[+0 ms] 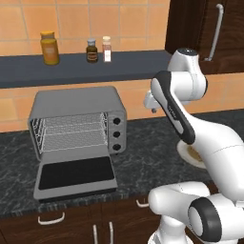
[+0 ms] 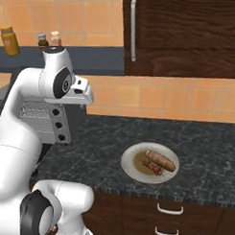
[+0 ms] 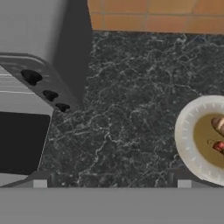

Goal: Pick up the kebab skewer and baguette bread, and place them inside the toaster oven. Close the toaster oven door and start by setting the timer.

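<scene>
Golden-brown and plump, the baguette bread (image 2: 160, 159) lies on a white plate (image 2: 130, 157) with the kebab skewer (image 2: 152, 168) just beside it on the near side, a thin stick of red and dark chunks; both lie with their long axes roughly parallel, slanting across the plate in the right base view. That plate sits on the dark speckled stone counter (image 2: 207, 145), well apart from the toaster oven (image 1: 76, 107), on the side where its 3 round black knobs (image 1: 116, 134) run down the front. The gripper (image 3: 111, 183) hangs high over the bare counter between oven and plate, its 2 fingertips spread as wide as they go and pinching nothing; in the hand view the plate lies off to the right edge, only part of the food showing, so my judgement is that the hand must travel that way and turn to close across a long axis. Grey brushed metal forms the oven box; wire racks show inside, and the toaster oven door (image 1: 76, 176) lies dropped flat, dark glass up.
</scene>
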{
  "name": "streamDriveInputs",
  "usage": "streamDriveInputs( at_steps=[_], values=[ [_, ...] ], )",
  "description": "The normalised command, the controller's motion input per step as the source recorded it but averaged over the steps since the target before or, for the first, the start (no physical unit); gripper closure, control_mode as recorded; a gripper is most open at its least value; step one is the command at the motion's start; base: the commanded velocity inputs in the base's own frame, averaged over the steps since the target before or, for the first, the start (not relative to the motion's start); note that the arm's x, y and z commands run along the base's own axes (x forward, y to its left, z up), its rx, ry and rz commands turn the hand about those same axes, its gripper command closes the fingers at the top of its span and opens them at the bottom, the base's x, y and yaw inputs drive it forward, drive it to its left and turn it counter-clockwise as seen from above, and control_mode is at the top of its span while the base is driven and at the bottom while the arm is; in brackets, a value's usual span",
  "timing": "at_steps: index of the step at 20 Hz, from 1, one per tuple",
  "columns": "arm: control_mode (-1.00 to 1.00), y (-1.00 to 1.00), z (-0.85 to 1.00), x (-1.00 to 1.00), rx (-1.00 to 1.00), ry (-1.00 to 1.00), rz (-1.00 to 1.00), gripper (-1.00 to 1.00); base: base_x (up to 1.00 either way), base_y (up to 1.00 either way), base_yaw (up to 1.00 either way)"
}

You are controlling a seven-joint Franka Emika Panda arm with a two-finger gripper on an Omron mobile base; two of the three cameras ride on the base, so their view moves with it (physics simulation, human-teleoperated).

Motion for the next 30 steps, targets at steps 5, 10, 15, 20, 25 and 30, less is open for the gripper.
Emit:
streamDriveInputs(
  at_steps=[5, 10, 15, 20, 25, 30],
  values=[
    [1.00, 0.00, 0.00, 0.00, 0.00, 0.00, 0.00, -1.00, 0.04, 0.45, 0.00],
    [1.00, 0.00, 0.00, 0.00, 0.00, 0.00, 0.00, -1.00, 0.00, 0.00, 0.00],
    [1.00, 0.00, 0.00, 0.00, 0.00, 0.00, 0.00, -1.00, 0.00, 0.00, 0.00],
    [-1.00, 0.00, 0.00, 0.00, 0.00, 0.00, 0.00, -1.00, 0.00, 0.00, 0.00],
    [-1.00, 0.00, 0.00, 0.00, 0.00, 0.00, 0.00, -1.00, 0.00, 0.00, 0.00],
    [-1.00, 0.54, -0.21, -0.65, -0.02, -0.12, 0.04, -1.00, 0.00, 0.00, 0.00]
  ],
)
